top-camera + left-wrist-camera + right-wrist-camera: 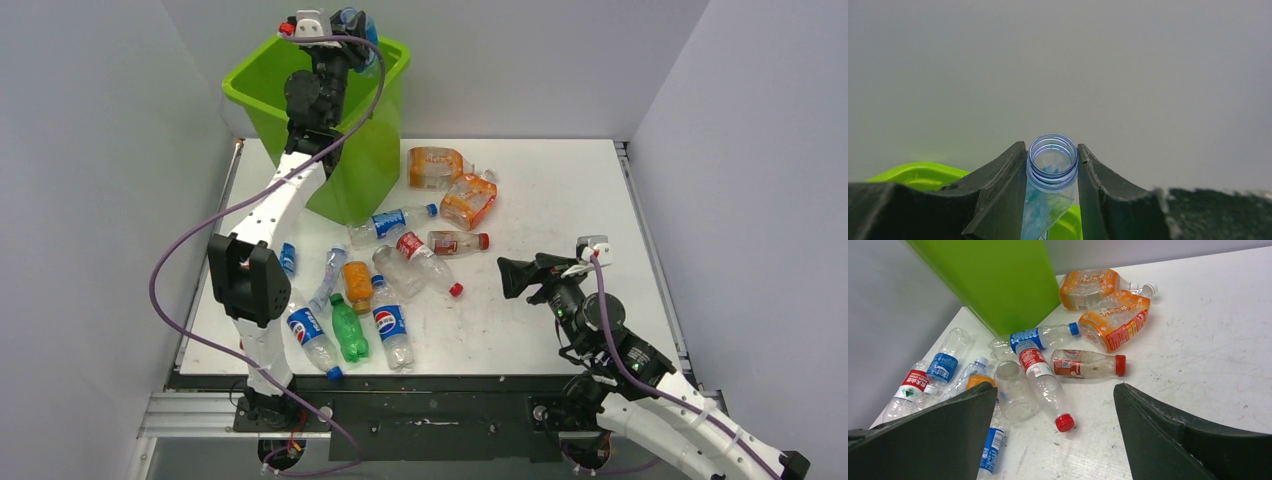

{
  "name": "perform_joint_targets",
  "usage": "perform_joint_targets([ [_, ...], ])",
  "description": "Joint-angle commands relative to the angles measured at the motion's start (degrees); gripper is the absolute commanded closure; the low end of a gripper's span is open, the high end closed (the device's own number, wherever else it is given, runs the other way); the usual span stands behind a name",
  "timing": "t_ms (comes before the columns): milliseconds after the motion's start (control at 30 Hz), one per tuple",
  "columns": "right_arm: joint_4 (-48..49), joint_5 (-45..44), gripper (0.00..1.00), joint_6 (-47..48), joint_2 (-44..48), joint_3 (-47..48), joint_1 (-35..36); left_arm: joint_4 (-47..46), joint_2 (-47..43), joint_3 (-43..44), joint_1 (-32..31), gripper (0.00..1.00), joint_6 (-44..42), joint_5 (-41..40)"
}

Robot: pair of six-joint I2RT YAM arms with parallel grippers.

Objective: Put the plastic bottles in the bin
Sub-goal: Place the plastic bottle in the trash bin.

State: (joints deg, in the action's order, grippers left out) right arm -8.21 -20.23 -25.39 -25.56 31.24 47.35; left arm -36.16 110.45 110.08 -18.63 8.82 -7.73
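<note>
Seen from above, the left arm [285,195] reaches over the lime-green bin [372,165], its jaws closed on a clear bluish bottle [358,25] held above the rim. The other plastic bottles [388,322] lie scattered on the tabletop [570,190] beside the bin, and the right jaws hang open and empty near the pile. The left wrist view shows the jaws pinching that uncapped bottle just under its threaded neck, with the bin's rim below. The right wrist view looks between wide-open jaws at a red-capped bottle [1045,385] and two crumpled orange ones [1113,322]. Seemingly empty and thin-walled, the bottles look light, crushable and prone to roll; the stiff neck or labelled waist seems the safest hold.
</note>
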Motion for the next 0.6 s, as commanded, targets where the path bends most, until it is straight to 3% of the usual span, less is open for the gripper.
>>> perform_joint_targets([
  [0, 0.8, -2.1, 0.1, -0.2, -1.0, 0.4, 0.4, -2.0, 0.4, 3.2, 0.1, 0.8, -1.0, -0.1],
  [33, 0.8, -2.1, 0.1, -0.2, -1.2, 0.5, 0.4, -1.9, 0.2, 3.2, 0.0, 0.69, -1.2, 0.2],
  [100, 0.6, -2.0, 0.1, -0.2, -1.8, 0.6, 0.4, -1.8, -0.6, 3.2, -0.1, 0.35, -1.7, 0.1],
  [200, 0.2, -1.9, 0.1, -0.1, -2.7, 1.0, 0.4, -1.4, -2.7, 3.6, -0.1, 0.0, -2.1, -1.2],
  [400, -0.8, -2.4, 0.1, 0.2, -3.6, 2.3, 0.4, 0.3, -13.3, -0.3, -1.6, 0.04, -1.8, -2.5],
  [567, -1.1, -5.4, 0.1, -0.2, -4.9, 1.7, 0.6, 7.2, -29.5, -14.4, -5.7, 0.04, 1.6, -1.6],
])
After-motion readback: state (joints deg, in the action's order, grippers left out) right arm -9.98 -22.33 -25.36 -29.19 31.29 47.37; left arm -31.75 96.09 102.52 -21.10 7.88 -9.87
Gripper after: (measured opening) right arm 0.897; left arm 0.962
